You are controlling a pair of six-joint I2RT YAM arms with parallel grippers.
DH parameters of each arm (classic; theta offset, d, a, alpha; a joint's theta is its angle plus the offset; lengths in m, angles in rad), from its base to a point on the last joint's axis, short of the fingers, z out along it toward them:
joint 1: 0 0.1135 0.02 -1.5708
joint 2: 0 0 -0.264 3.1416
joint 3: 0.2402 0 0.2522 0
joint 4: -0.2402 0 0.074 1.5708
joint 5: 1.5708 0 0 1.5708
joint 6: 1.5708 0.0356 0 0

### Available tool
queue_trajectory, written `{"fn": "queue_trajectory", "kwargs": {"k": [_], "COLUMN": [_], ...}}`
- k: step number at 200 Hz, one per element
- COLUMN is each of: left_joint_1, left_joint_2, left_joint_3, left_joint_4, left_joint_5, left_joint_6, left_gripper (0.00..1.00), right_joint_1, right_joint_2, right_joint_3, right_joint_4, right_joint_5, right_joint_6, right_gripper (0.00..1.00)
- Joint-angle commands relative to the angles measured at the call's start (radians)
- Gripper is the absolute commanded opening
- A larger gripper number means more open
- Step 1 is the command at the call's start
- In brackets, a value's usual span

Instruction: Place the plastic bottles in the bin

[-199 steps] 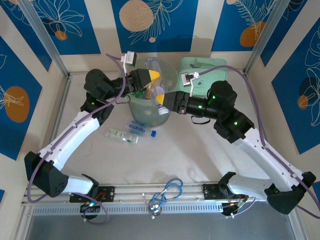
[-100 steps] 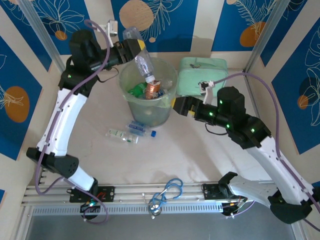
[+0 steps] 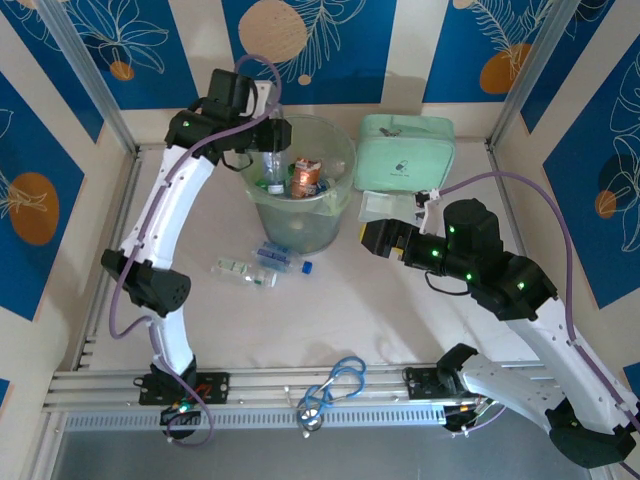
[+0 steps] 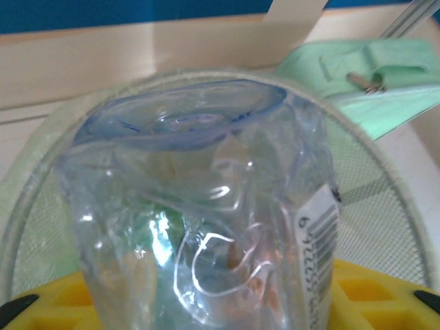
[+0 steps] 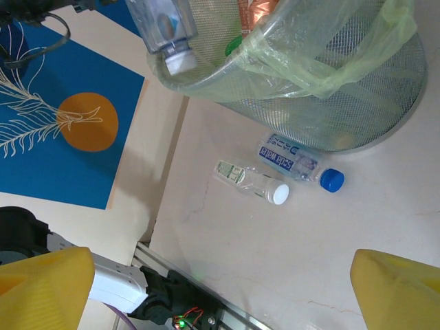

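left pincer [image 3: 270, 140] hung over the far-left rim of the bin [image 3: 338, 200], closed on a clear bottle [image 3: 272, 165] that pointed neck-down into the bin's mouth. from the left wrist, the clear bottle [image 4: 199, 206] stood between the yellow fingers [image 4: 385, 295]. its crumpled wall and rounded base faced the camera, with a barcode strip on its right side. the bin [image 4: 20, 199] curved behind it. from the right wrist, the clear bottle [image 5: 158, 24] showed its white cap lowermost, just above the bin's rim.

the bin [image 5: 357, 103] stood upright at the far middle of the worktop [image 3: 380, 310]. it had a mesh wall lined with a pale-green bag. inside it lay a brown-orange can [image 3: 305, 178] and a green bottle [image 3: 264, 184], among others too crowded to tell apart.

right pincer [image 3: 368, 238] was open with nothing between its fingers, just right of the bin. its yellow fingers [image 5: 48, 282] stood wide apart at the two lower corners of the right wrist view.

two bottles lay on their sides on the worktop in front of the bin. a blue-labelled bottle [image 3: 278, 257] with a blue cap lay close to the bin's foot. a white-capped bottle [image 3: 243, 270] lay just beside it, to the near-left. the right wrist view showed both, the blue-labelled bottle [image 5: 292, 161] and the white-capped bottle [image 5: 251, 182].

a mint-green zip case [image 3: 405, 150] lay right of the bin by the far wall. a blue cord loop [image 3: 340, 380] sat at the near edge of the worktop.
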Motion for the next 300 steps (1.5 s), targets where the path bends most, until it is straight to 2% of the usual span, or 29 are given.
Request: {"fn": "queue_trajectory", "kwargs": {"k": [1, 15, 32, 65, 88, 100, 120, 170, 189, 204, 229, 271, 300], "left_joint_1": [-0.022, -0.033, -0.047, -0.06, -0.06, -0.057, -0.014, 0.252, 0.33, 0.351, 0.351, 0.35, 0.322], "left_joint_2": [-0.002, 0.01, 0.021, -0.018, -0.099, -0.176, -0.359, -0.77, -0.846, -0.868, -0.833, -0.745, -0.678], "left_joint_3": [0.038, 0.041, 0.045, 0.048, 0.025, -0.041, -0.281, -0.968, -1.158, -1.286, -1.408, -1.47, -1.497], "left_joint_4": [-0.058, -0.074, -0.087, -0.076, -0.08, -0.07, -0.008, 0.097, 0.127, 0.186, 0.284, 0.396, 0.434], "left_joint_5": [-0.117, -0.149, -0.175, -0.2, -0.28, -0.345, -0.395, -0.159, -0.04, 0.049, 0.12, 0.13, 0.121], "left_joint_6": [0.077, 0.096, 0.106, 0.078, 0.018, -0.019, -0.118, -0.429, -0.531, -0.607, -0.7, -0.791, -0.865], "left_gripper": [0.6, 0.8, 0.91, 0.93, 0.91, 0.91, 0.9, 0.84, 0.82, 0.81, 0.78, 0.86, 0.87], "right_joint_1": [-0.006, -0.007, -0.008, -0.007, 0.008, 0.024, 0.063, 0.167, 0.207, 0.242, 0.301, 0.335, 0.338], "right_joint_2": [-0.004, -0.003, -0.001, 0.003, 0.015, 0.02, 0.024, 0.063, 0.092, 0.118, 0.155, 0.181, 0.2], "right_joint_3": [0.002, 0.005, 0.007, -0.003, -0.01, -0.017, -0.038, -0.062, -0.059, -0.054, -0.05, -0.087, -0.097], "right_joint_4": [-0.012, -0.017, -0.018, -0.005, -0.003, -0.002, 0.012, 0.034, 0.034, 0.03, 0.024, 0.062, 0.075], "right_joint_5": [0.004, 0.004, 0.004, -0.008, -0.001, 0.012, 0.038, 0.087, 0.09, 0.099, 0.154, 0.16, 0.159], "right_joint_6": [-0.001, -0.003, -0.005, -0.009, -0.02, -0.025, -0.029, -0.048, -0.064, -0.075, -0.084, -0.06, -0.056], "right_gripper": [0.96, 0.96, 0.96, 0.96, 0.95, 0.95, 0.94, 0.94, 0.94, 0.93, 0.93, 0.93, 0.93]}}
